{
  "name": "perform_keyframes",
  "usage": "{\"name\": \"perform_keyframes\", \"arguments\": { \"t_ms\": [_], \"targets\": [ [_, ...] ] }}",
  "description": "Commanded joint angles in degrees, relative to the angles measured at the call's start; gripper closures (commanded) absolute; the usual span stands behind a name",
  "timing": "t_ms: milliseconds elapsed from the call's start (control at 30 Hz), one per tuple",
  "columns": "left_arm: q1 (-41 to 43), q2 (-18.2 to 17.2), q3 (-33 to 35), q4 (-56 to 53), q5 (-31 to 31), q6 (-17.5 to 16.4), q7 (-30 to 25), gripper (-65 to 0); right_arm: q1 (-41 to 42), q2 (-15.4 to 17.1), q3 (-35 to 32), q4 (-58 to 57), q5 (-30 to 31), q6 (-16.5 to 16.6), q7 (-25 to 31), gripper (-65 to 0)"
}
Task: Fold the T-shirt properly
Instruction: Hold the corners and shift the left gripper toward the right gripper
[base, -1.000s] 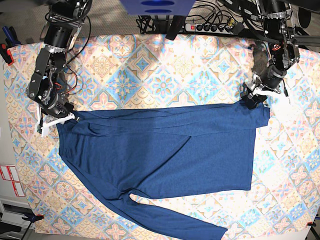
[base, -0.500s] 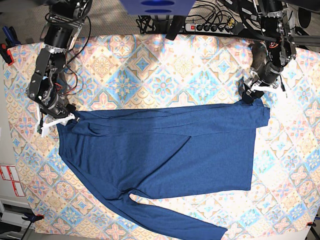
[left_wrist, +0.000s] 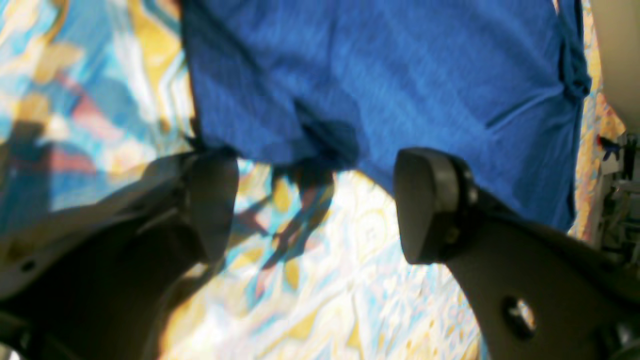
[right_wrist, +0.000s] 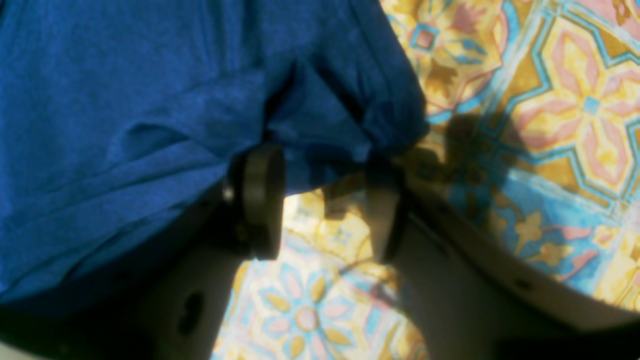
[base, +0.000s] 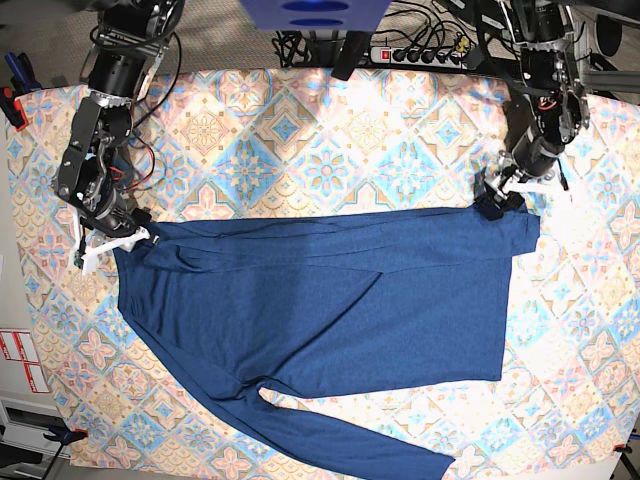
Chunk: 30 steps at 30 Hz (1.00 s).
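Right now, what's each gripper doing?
Left gripper: open, empty, at the T-shirt edge.
Right gripper: open, jaws at the shirt's corner, not clamped.

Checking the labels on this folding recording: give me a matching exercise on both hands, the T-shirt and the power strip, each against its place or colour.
1. left hand
2. right hand
3. T-shirt
4. power strip

A. dark blue, spread flat
B. at the shirt corner on the base view's left
C. near the top edge of the base view
D. at the shirt corner on the base view's right

Pairs: 1-D, 2-B, 3-A, 4-C
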Motion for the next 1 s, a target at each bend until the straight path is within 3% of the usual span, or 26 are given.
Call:
{"name": "perform_keyframes", "arguments": {
  "t_ms": [0,333,533,733,967],
  "targets": [
    [-1.0,-0.6,-0.2,-0.9,-0.3,0.0,-0.1,-47.4,0.9,0.8,0.1,1.2,0.5,0.1,0.9,-25.6],
    [-5.1,-0.4,0.1,-2.1,0.0,0.1,-0.3,-47.1,0.8,0.8,0.1,1.3,0.5,0.1,0.9,-25.6],
    [-9.3,0.5,0.0,-9.8,0.0,0.0,-0.3,-40.8,0.6,0.7,0.1,1.3,0.5,0.1,0.9,-25.6],
    [-9.4,0.6,0.1,-9.8,0.0,-0.1,-0.3,-29.1,-0.6,0.7,0.1,1.5,2.8,0.1,0.8,-25.5],
    [-9.2,0.6,0.1,-9.8,0.0,-0.1,-0.3,-1.9,-2.9,0.6,6.4,-0.4,17.1,0.0,0.8,-25.9]
  ]
}}
